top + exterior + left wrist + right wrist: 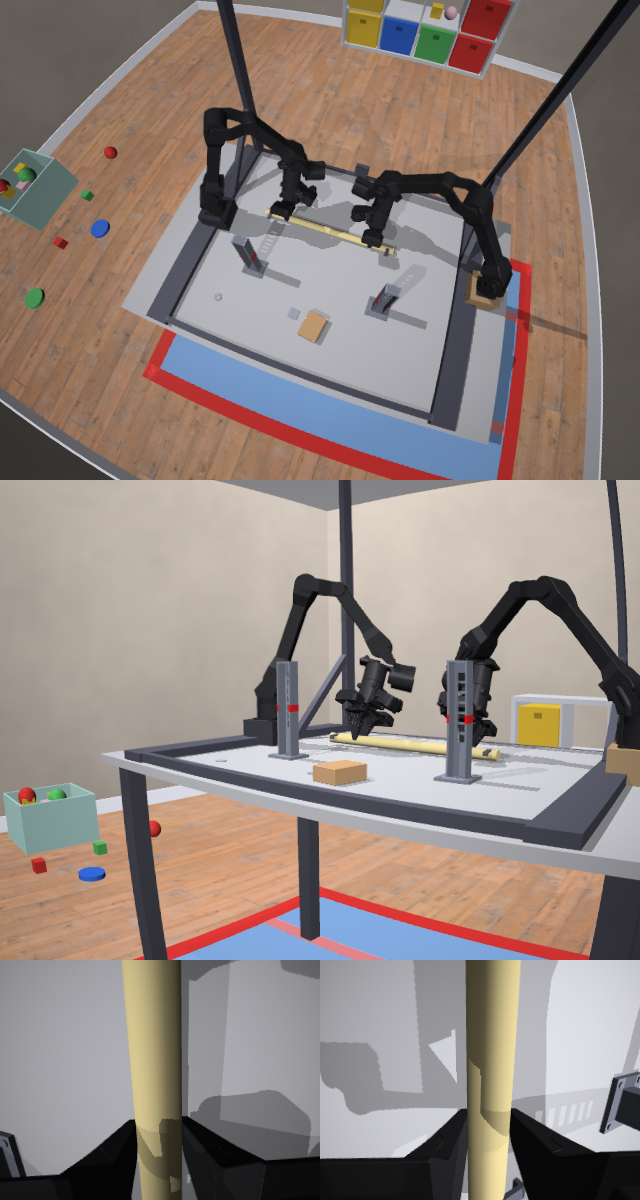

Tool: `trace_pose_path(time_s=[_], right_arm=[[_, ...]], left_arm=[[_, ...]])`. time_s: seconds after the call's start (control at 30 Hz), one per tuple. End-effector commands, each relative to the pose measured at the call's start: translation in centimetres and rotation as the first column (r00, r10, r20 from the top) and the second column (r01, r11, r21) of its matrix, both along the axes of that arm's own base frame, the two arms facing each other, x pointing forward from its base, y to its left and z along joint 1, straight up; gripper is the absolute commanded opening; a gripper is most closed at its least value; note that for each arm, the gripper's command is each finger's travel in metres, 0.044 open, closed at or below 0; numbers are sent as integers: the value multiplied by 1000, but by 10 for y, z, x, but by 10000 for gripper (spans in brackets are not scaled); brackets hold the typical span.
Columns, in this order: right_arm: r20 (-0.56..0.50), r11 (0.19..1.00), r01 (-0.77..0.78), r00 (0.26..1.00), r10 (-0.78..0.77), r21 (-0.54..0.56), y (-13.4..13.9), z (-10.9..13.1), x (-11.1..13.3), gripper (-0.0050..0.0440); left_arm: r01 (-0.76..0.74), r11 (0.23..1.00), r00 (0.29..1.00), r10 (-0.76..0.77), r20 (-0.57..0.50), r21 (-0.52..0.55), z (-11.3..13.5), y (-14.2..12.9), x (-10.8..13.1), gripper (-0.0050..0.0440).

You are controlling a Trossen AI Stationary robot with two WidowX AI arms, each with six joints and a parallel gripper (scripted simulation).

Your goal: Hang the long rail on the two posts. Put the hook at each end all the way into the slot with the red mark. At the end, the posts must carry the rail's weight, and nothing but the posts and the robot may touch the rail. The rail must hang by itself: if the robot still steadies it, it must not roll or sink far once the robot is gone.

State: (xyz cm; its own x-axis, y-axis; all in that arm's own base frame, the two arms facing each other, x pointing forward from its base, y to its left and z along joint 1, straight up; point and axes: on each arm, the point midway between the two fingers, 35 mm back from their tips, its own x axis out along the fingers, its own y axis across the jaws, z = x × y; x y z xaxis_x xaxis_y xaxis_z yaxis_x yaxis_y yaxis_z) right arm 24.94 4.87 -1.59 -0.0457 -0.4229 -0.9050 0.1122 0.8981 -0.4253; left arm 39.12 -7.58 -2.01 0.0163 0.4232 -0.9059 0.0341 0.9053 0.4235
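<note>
The left gripper (371, 242) (475, 742) (158, 1125) and the right gripper (280, 213) (355, 736) (487, 1115) both had their jaws closed around the yellow rail (330, 230) (413, 745) (155, 1035) (492, 1035), each near its own end. The rail lay low at the table (320, 279) (248, 771), off both posts. The right-hand post (242, 250) (281, 686) and left-hand post (378, 308) (451, 697) stood upright, apart from it, with a wooden block (312, 326) (339, 772) between them and nearer the table's front edge
</note>
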Motion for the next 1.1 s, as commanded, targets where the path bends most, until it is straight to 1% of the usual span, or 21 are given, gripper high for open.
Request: trace_pose_path(time_s=[0.0,0.07,0.57,0.73,0.83,0.9,0.93,1.07], right_arm=[[13,1000,3,1000,-3,11,2,9,1,-50],[13,1000,3,1000,-3,11,2,10,1,-50],[13,1000,3,1000,-3,11,2,11,1,-50],[13,1000,3,1000,-3,11,2,22,1,-50],[12,1000,2,1000,-2,-12,2,31,1,-50],[12,1000,2,1000,-2,-12,2,31,1,-50],[12,1000,2,1000,-2,-17,3,38,1,-50],[9,999,1,1000,0,-49,3,54,1,-50]], left_arm=[[-1,1000,1000,1,24,-10,20,-3,3,-35],[-1,1000,1000,1,24,-10,21,-3,3,-50],[-1,1000,1000,1,24,-10,23,-3,3,-50],[-1,1000,1000,1,24,-10,34,-3,2,-50],[-2,1000,1000,2,24,12,43,-4,2,-50],[-2,1000,1000,2,24,12,43,-4,2,-50],[-3,1000,1000,2,24,18,50,-4,2,-50],[-5,999,1000,3,24,50,66,-5,2,-50]])
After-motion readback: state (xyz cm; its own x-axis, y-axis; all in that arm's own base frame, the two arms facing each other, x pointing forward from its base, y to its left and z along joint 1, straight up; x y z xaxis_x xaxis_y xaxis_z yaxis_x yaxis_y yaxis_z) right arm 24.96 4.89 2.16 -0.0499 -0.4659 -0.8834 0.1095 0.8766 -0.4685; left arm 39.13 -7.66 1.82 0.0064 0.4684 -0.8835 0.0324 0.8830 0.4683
